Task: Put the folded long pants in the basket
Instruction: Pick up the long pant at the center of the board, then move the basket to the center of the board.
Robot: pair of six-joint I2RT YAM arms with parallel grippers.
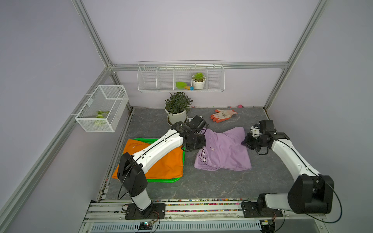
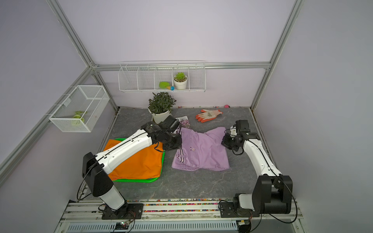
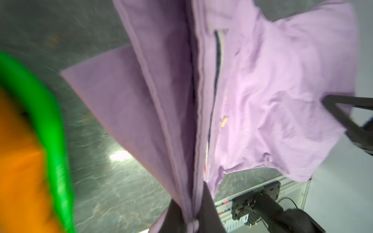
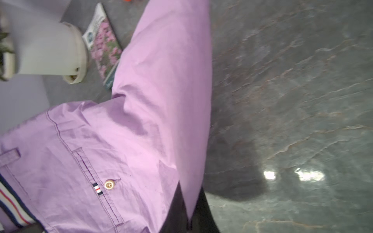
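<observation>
Lilac pants [image 1: 224, 151] pinched at both side edges, just beside the basket [image 1: 161, 180]
Basket holds orange pants [image 1: 167, 163], left arm [image 1: 161, 147] crossing above it; left gripper [image 3: 191, 222] and right gripper [image 4: 189, 219] each clamp lilac cloth; potted plant [image 1: 177, 109], glove [image 1: 222, 115], booklet [image 2: 184, 121] lie behind.
</observation>
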